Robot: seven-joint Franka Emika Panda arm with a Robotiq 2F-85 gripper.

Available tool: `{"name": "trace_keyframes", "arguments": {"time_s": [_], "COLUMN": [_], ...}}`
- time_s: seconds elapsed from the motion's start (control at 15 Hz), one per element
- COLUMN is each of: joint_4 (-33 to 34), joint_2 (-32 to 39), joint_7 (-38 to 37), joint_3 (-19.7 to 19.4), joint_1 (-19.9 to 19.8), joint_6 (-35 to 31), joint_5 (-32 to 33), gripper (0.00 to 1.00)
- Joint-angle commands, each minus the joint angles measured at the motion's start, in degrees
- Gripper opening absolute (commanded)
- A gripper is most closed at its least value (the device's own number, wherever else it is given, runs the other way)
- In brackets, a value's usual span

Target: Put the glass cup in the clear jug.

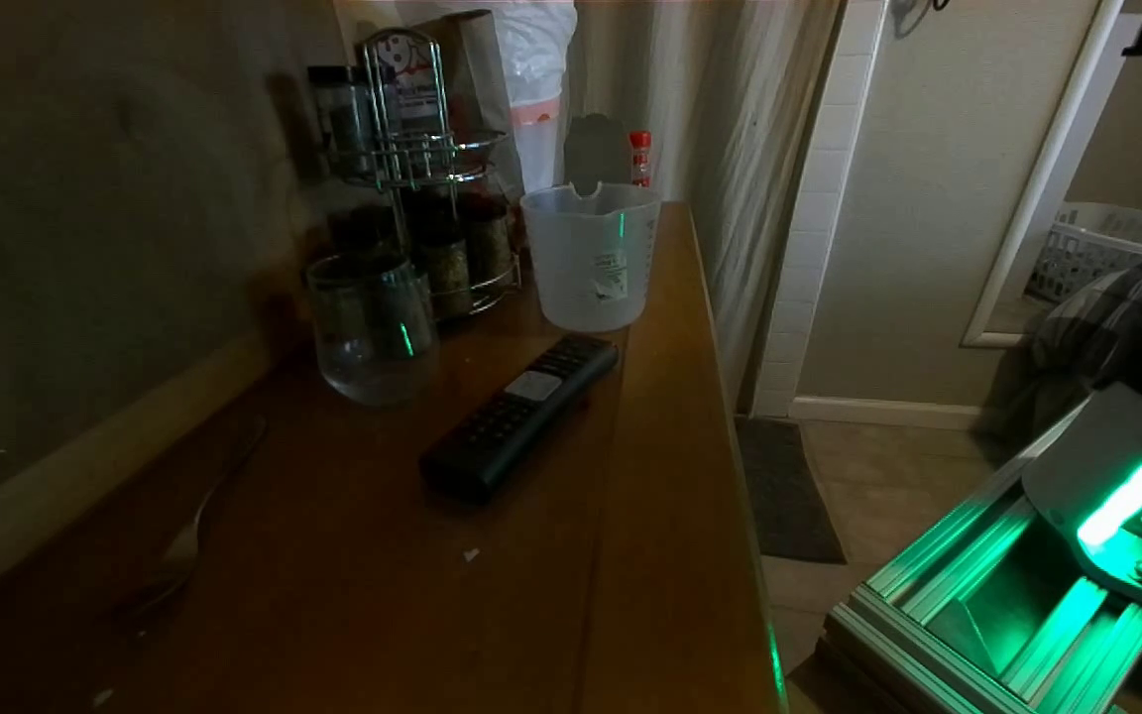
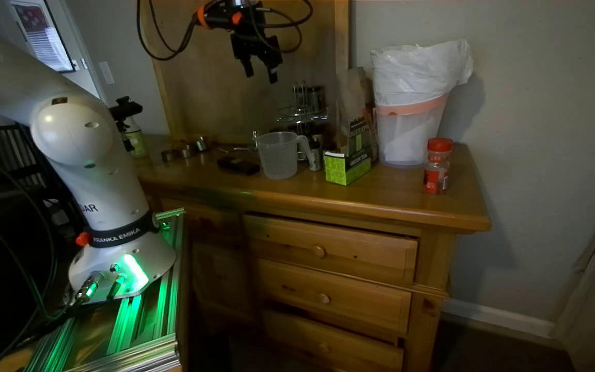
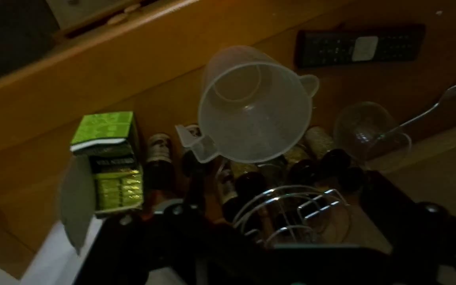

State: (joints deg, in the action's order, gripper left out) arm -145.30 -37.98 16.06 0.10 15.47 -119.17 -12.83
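The gripper (image 2: 261,75) is held high above the dresser (image 2: 380,182), well apart from the things set out there, and is pointed down. Its jaws are spread wide; in the wrist view the top hoops of the rack (image 2: 301,113) are framed between them.

The cup (image 1: 373,332) is stood upright on the dresser, near the back panel (image 1: 115,218) and just beside the jars (image 1: 447,273) of the rack; whether they are touched by it cannot be told. Between it and the jug (image 1: 586,263) a gap is left, as seen in an exterior view.

The jug is seen upright in both exterior views, placed near the dresser's front edge. Its open mouth is shown in the wrist view, and its handle is turned toward the tea box (image 2: 341,168).

The remote (image 1: 521,412) is laid slantwise nearer the front edge than the cup, one end near the jug's base. The fork (image 1: 186,543) is laid farther along, by the back panel; in the wrist view its handle is seen overlapping the cup, and contact cannot be judged.

A bin (image 2: 406,139) lined with a white bag (image 2: 416,77) is placed toward the dresser's right end in an exterior view, with a red-capped bottle (image 2: 436,173) near it. A paper bag (image 2: 353,90) is seen behind the tea box. The arm (image 2: 91,150) is mounted on a metal frame (image 2: 142,353) in front of the dresser, its base lit green.
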Motion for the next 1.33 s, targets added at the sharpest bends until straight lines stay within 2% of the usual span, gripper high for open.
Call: {"name": "trace_keyframes", "arguments": {"time_s": [0.0,0.2,0.27,0.53,0.67,1.07,1.2,1.27], "joint_4": [0.85,1.96,0.53,1.1,2.88,11.98,16.86,18.82], "joint_2": [1.27,3.05,1.02,2.13,5.92,20.02,25.75,28.1], "joint_7": [7.12,9.98,7.52,8.77,15.1,27.44,32.85,33.6], "joint_3": [0.4,0.92,1.55,1.82,1.4,4.85,4.91,5.61], "joint_1": [5.46,8.28,6.63,7.39,11.41,19.72,20.34,19.45], "joint_6": [-2.95,-2.91,-2.26,-2.27,-5.45,-9.88,-6.69,-4.89], "joint_5": [-4.81,-6.46,-5.01,-5.29,-8.33,-16.22,-18.5,-18.38], "gripper": [1.0,1.0,1.0,1.0,1.0,1.0,1.0,1.0]}}
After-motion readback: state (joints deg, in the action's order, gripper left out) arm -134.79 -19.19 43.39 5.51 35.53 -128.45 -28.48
